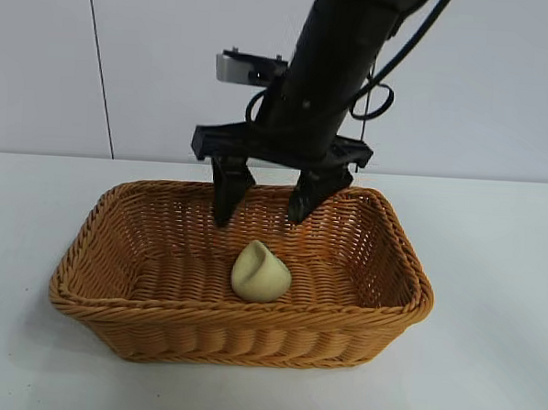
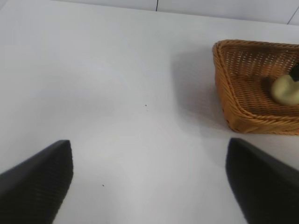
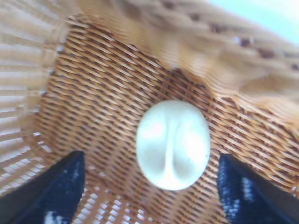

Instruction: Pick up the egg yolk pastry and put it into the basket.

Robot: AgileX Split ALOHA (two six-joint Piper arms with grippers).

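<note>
Right claw hangs spread inside the basket — the egg yolk pastry lies free directly below; left claw, spread, idles well aside.

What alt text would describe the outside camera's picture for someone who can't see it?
A small cream-yellow egg yolk pastry lies inside an orange-brown wicker basket on a white table. Above it a black robot arm's right claw hangs with fingers spread open, holding nothing.
</note>
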